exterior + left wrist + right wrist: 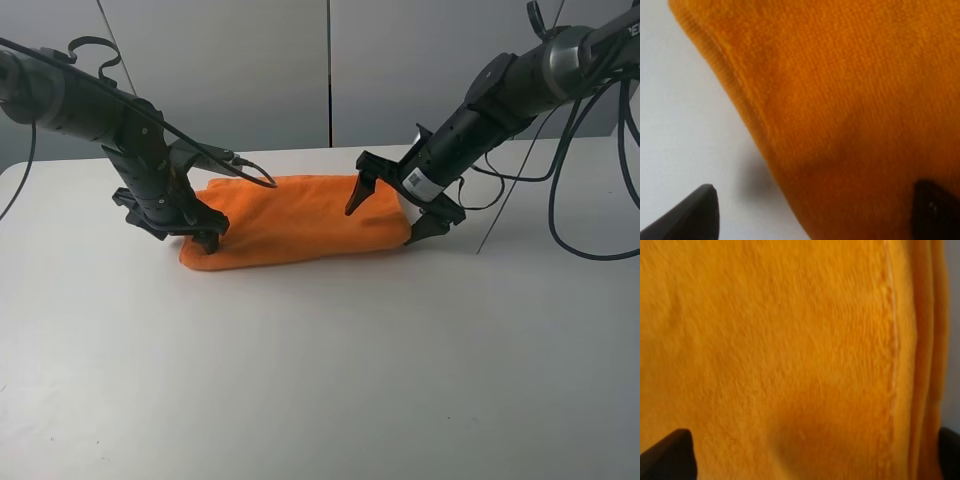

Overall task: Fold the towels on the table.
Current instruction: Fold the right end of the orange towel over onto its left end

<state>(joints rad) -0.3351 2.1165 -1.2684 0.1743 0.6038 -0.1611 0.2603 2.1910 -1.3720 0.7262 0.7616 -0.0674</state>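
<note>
"The bare table [320,400] lay nearest. The towel [300,225] sat beyond, mid-table, folded into an orange strip."

"Only the wrist views showed its fuzzy pile and stitched hem [735,85]. The left gripper [175,225] and right gripper [383,222] gaped over its ends, grasping nothing."

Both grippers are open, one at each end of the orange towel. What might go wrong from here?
1. The right gripper straddles stacked edges of the towel. Closing may catch only the upper layers, so the fold could come apart.
2. The left gripper has one fingertip over bare table beside the towel's rounded end. It may pinch only the hem and slip off when lifting.
</note>
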